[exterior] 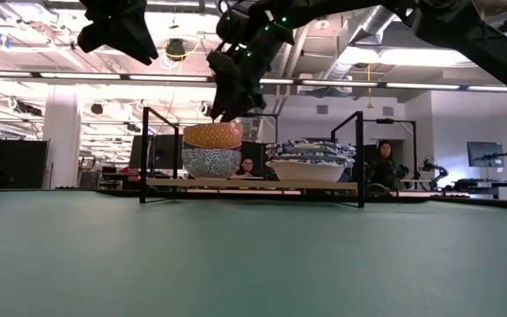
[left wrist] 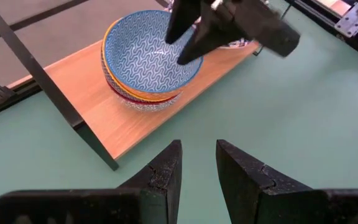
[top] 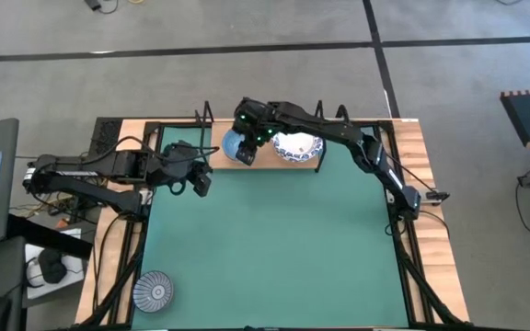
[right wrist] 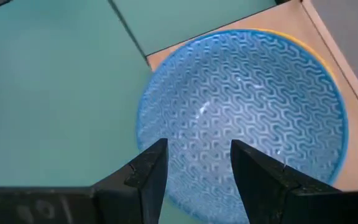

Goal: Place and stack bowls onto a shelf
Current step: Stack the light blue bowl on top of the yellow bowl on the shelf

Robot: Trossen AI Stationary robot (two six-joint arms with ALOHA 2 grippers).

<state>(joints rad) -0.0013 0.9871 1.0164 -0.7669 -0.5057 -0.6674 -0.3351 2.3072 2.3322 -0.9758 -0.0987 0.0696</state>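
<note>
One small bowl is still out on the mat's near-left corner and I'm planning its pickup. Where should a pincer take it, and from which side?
Grip the grey-blue patterned bowl by its rim, coming straight down from above with one finger inside and one outside. It sits upright, mouth up, alone on the green mat, so the thin rim is exposed all round. The left pincer looks nearer.

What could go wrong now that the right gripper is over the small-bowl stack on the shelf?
The right gripper hangs open at the near rim of the light blue bowl; pulling away carelessly could drag it off the yellow bowl below. That stack sits near the shelf front edge, so a nudge might tip it onto the mat. The left gripper waits close by, and the arms could clash. One grey-blue bowl is still on the mat.
</note>
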